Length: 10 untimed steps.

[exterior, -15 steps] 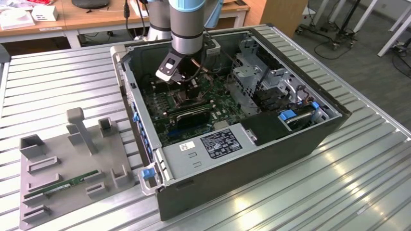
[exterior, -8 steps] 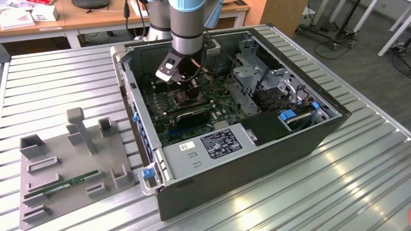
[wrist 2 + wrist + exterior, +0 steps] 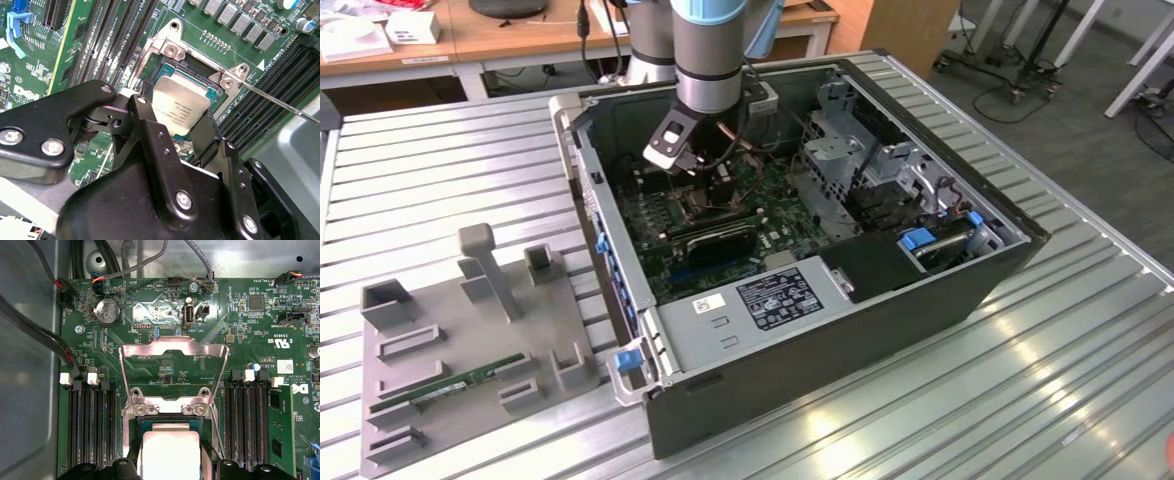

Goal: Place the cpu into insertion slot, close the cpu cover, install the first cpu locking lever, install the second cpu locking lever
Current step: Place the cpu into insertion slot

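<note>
Green motherboard (image 3: 165, 315), cpu cover (image 3: 150, 348) upright, flat silver-grey square cpu (image 3: 181, 107) tight between black jaws.

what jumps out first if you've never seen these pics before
The robot arm reaches into the open computer case on the slatted table. In the second wrist view its black fingers hold the silver cpu at the socket, and in the first wrist view the cpu cover stands open.

Grey tubular arm (image 3: 710, 70), light-blue joint cap (image 3: 720, 12), black hand (image 3: 175, 116), silver screws (image 3: 183, 200)
</note>
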Available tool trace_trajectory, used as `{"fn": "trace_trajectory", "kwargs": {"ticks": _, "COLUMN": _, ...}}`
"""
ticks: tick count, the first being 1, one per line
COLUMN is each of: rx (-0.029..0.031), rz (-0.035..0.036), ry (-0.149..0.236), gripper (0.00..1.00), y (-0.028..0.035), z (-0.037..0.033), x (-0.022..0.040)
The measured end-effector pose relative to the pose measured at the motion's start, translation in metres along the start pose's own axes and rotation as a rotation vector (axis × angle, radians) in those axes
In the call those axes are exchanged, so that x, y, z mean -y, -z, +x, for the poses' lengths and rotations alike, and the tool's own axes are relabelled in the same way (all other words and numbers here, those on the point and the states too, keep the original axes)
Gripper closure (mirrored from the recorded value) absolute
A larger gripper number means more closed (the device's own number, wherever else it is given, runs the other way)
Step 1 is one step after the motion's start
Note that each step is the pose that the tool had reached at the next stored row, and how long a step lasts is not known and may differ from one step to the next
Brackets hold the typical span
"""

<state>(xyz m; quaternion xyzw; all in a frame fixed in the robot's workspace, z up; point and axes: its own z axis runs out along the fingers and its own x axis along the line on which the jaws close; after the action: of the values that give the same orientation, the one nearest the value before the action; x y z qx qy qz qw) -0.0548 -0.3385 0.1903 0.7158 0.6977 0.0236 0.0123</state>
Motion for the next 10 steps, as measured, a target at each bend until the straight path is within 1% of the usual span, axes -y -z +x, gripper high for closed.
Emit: {"fn": "trace_trajectory", "kwargs": {"ticks": 10, "rx": -0.0001, "rz": -0.0003, "ry": 0.0, "gripper": 0.45, "y": 0.0, "z": 0.0, "x": 0.0008}}
